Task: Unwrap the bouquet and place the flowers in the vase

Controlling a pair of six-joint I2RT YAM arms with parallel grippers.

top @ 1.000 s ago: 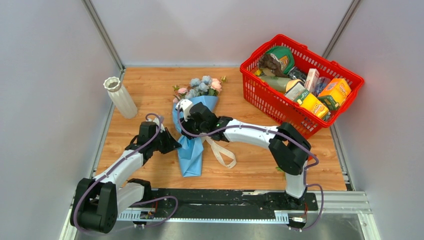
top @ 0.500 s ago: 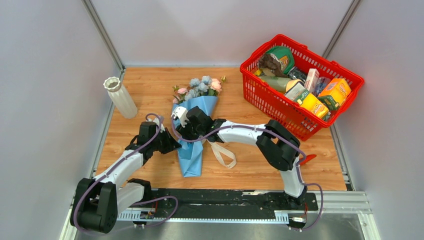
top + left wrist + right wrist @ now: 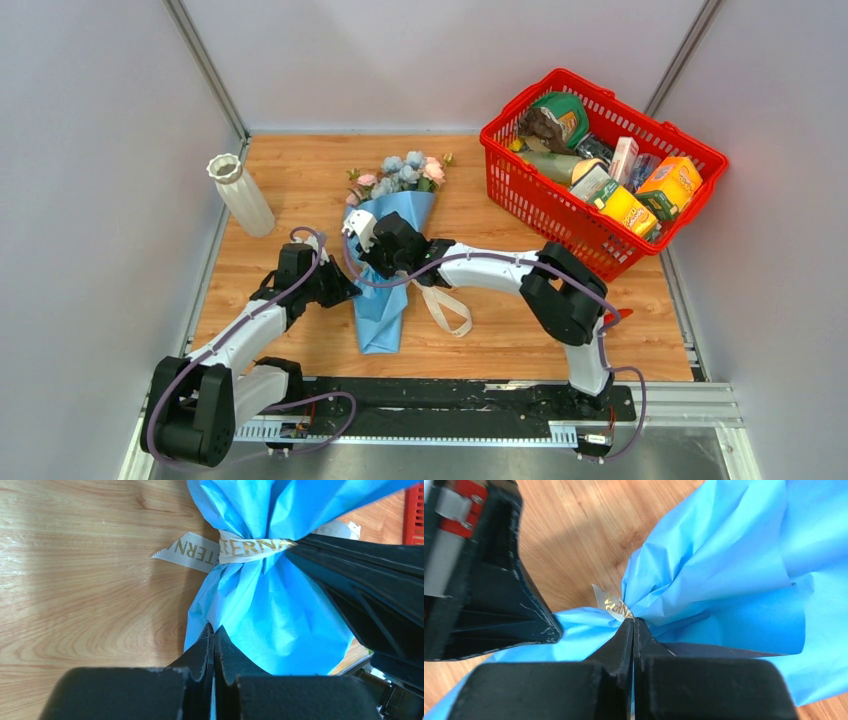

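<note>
both grippers are clenched, left gripper [image 3: 214,630] nipping the blue paper [image 3: 280,620], right gripper [image 3: 633,622] on the cream ribbon [image 3: 616,607], yet the bouquet [image 3: 380,310] lies tied mid-frame, flowers [image 3: 400,172] wrapped, vase [image 3: 240,195] upper left without stems, nothing done.

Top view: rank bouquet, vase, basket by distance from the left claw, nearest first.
1. Bouquet: at the tips of the left claw, just to its right.
2. Vase: back left, by the wall.
3. Basket: back right corner.
</note>
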